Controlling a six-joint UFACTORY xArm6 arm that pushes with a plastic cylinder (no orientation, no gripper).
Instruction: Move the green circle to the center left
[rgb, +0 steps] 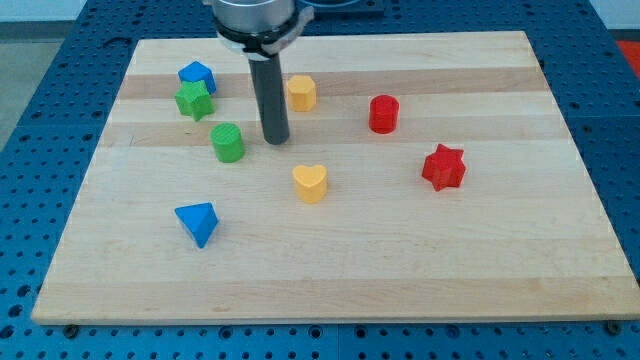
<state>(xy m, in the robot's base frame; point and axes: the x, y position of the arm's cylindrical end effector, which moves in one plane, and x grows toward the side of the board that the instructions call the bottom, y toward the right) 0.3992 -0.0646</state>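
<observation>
The green circle (228, 142) is a short green cylinder on the wooden board (330, 270), left of the board's middle. My tip (276, 139) rests on the board just to the right of the green circle, with a small gap between them. The dark rod rises from the tip to the view's top.
A green star (194, 100) and a blue block (197, 75) lie up and left of the green circle. A yellow block (301, 92) sits right of the rod. A yellow heart (310, 183), blue triangle (197, 223), red cylinder (384, 114) and red star (444, 167) lie elsewhere.
</observation>
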